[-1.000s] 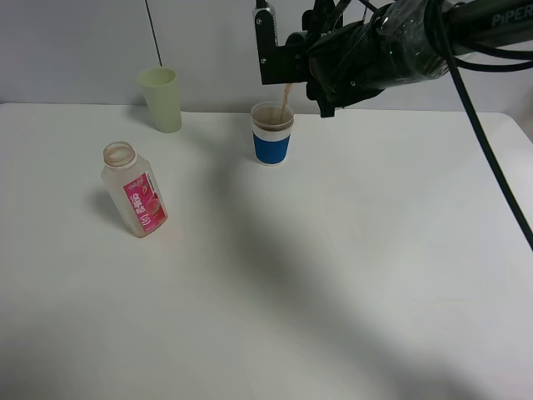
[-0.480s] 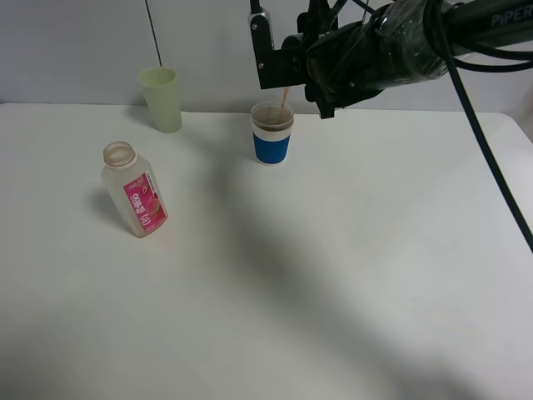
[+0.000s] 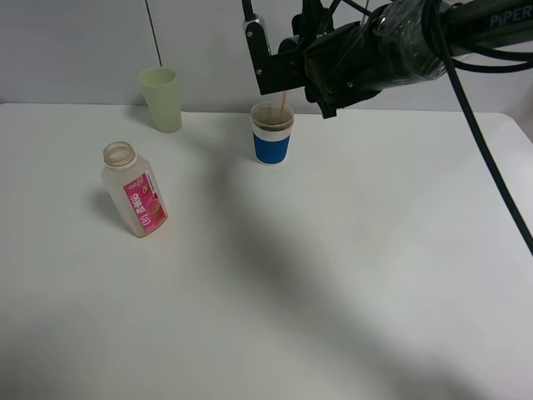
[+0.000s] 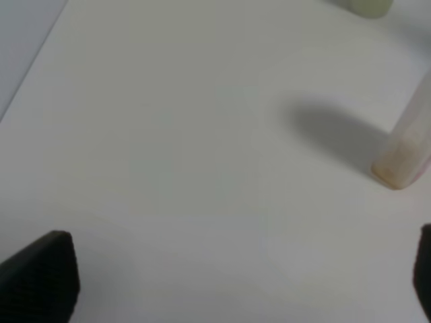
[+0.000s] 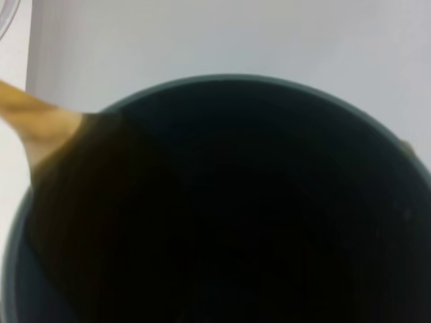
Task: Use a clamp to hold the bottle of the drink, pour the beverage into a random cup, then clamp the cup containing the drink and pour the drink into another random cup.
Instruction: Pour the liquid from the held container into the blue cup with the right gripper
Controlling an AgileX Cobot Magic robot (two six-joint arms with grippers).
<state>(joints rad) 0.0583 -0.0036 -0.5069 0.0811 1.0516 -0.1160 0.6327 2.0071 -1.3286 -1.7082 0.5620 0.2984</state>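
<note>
My right gripper [image 3: 279, 71] hangs above the blue-banded white cup [image 3: 272, 133] at the back of the table, shut on the teal cup. In the exterior view the arm hides that cup. The right wrist view is filled by the teal cup's [image 5: 222, 84] dark inside. A thin brown stream of beverage [image 5: 40, 124] runs over its rim. The stream [image 3: 285, 100] falls into the white cup, which holds brown liquid. The uncapped bottle [image 3: 133, 190] with the pink label stands at the left. My left gripper [image 4: 232, 279] is open over bare table, well short of the bottle [image 4: 407, 151].
A pale green tumbler [image 3: 161, 98] stands at the back left by the wall; its base also shows at the edge of the left wrist view as the tumbler [image 4: 369, 5]. A black cable [image 3: 491, 167] trails from the right arm over the table's right side.
The right gripper has tipped a little further and shifted slightly left above the white cup, and the stream has thinned. The bottle, the cups and the left gripper have not moved.
</note>
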